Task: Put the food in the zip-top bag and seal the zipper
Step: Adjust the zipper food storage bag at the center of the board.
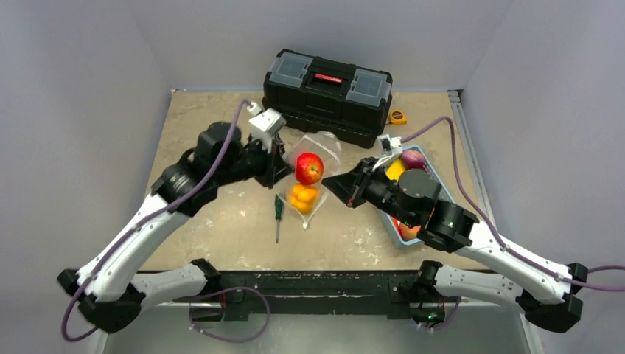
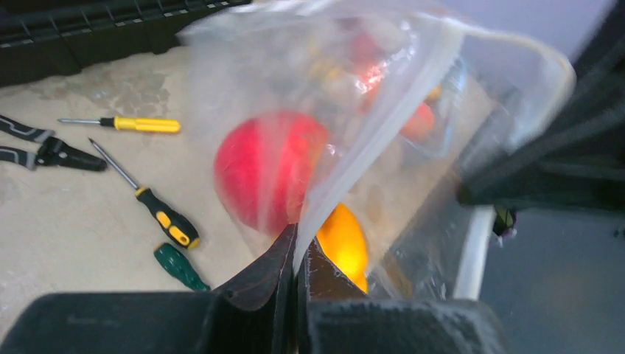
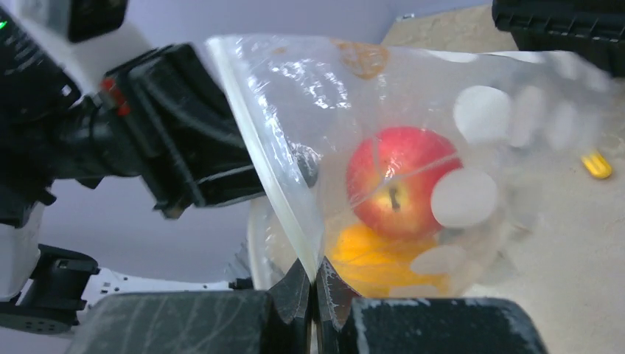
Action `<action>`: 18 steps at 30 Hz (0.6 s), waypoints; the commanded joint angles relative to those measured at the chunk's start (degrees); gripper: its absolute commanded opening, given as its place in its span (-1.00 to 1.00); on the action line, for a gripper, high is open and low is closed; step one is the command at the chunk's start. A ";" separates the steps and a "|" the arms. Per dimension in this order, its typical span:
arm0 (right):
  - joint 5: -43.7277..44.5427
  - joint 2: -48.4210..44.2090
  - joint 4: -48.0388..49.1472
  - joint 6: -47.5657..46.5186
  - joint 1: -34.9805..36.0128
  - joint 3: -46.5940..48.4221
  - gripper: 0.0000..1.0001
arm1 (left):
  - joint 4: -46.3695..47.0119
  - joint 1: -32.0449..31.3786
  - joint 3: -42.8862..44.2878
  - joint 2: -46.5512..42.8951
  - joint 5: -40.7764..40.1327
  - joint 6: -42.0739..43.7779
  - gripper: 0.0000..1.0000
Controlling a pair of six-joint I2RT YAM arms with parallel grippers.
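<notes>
Mid-table, beside green-handled screwdriver (image 1: 278,209): zip-top bag (image 1: 325,144) held up between left gripper (image 2: 298,240) and right gripper (image 3: 315,276), both clamped tight on its zipper (image 3: 269,177) edge; red apple (image 1: 309,168) and orange fruit (image 1: 304,196) (pepper, perhaps) inside; black toolbox (image 1: 328,92) beyond, by far wall.

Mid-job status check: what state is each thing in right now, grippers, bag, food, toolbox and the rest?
left gripper: shut on the zipper.
right gripper: shut on the zipper too.
zipper: sealed or not, cannot tell.
bag: held between both grippers.
apple: inside the bag.
orange fruit: inside the bag, under the apple.
basket: more food in it.
toolbox: lid shut.
green screwdriver: lying flat, untouched.
</notes>
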 commanded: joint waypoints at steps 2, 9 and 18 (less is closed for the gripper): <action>5.32 5.71 0.38 4.22 -1.43 -8.21 -1.00 | -19.72 0.04 15.62 25.78 -3.60 -0.02 -1.00; 10.52 10.16 -11.22 0.00 1.53 3.87 -1.00 | 15.91 -0.57 -6.77 -0.54 15.13 -2.55 -1.00; 5.35 1.20 -0.64 2.54 1.44 -1.20 -1.00 | -6.57 -0.23 8.09 14.98 0.23 0.48 -1.00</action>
